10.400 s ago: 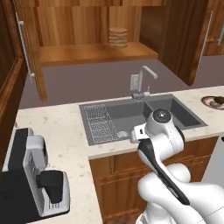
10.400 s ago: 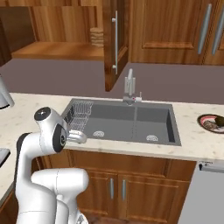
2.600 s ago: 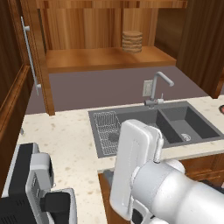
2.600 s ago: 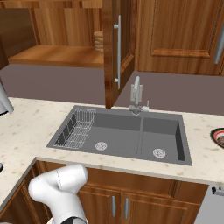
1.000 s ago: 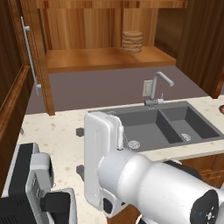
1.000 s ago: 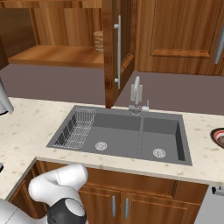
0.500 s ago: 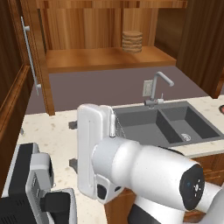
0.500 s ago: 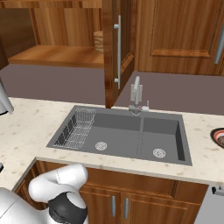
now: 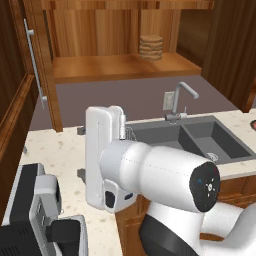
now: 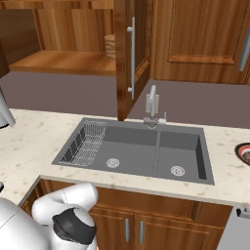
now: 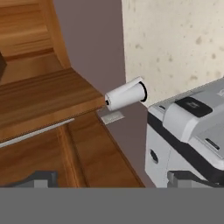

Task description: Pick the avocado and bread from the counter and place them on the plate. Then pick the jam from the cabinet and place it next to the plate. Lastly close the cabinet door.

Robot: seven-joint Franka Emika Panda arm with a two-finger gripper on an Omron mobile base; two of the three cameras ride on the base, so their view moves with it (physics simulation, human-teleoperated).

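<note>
**Cataloguing the sink corner and open wall cabinet**

Standing item, worktop: beige stone counter (image 10: pixel 19 146) flecked with brown, wrapping a dark grey double-bowl steel sink (image 10: pixel 141 156). A wire dish rack (image 10: pixel 88 142) sits in the left bowl; a silver angled tap (image 10: pixel 152 105) rises at the back rim.

Wall unit: tall brown wood cabinet (image 9: pixel 115 65) with its shelf exposed. Its panelled cabinet door (image 10: pixel 133 53), with one long vertical silver bar handle, stands swung out over the sink, between the right base camera and the shelf. A second open door with a like handle (image 9: pixel 35 65) hangs at the left edge of the left base view.

Shelf contents: one squat ribbed tan jar-like object (image 9: pixel 151 47) at the back of the shelf; whether it is the jam cannot be told.

Task ware: round plate with red and black rim (image 10: pixel 243 152), cut by the right edge, on the counter right of the sink. A dark lump lies on it, too clipped to identify.

Obstruction: the white arm's forearm (image 9: pixel 150 170) fills the middle of the left base view and covers much of the counter and the sink's left bowl.

Other goods: grey and black countertop appliance (image 9: pixel 35 220), lower left; in the hand view the same appliance (image 11: pixel 188 131) beside a white paper-towel roll (image 11: pixel 126 94) mounted under a wood cabinet.

Gripper: two dark fingertips (image 11: pixel 39 179) barely rise at the bottom corners of the hand view, set far apart, nothing between them.
</note>
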